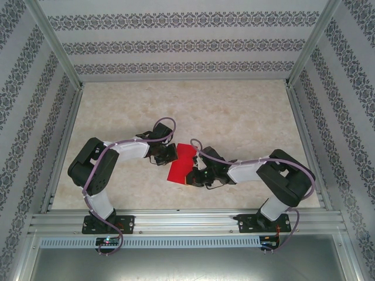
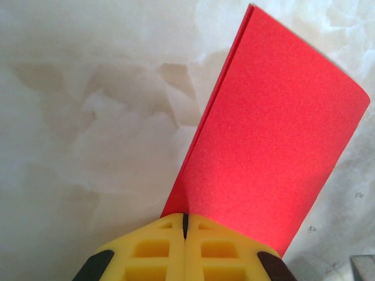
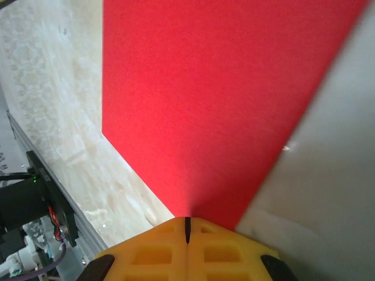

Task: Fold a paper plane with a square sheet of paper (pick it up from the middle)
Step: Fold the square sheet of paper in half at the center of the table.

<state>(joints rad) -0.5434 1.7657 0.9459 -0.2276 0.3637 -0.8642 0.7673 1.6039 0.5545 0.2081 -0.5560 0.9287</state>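
Marbled tabletop (image 1: 234,111), both arms elbowed inward, left gripper (image 2: 184,225) and right gripper (image 3: 187,228) each pinching red paper (image 1: 180,167)

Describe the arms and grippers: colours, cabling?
The left arm and right arm have black joints, white link shells and a mauve cable looped alongside. The left gripper and right gripper have yellow fingers with square recessed pockets, black further back.

Bright, even, diffuse light, shadows soft and faint, top view sharp, wrist close-ups slightly soft
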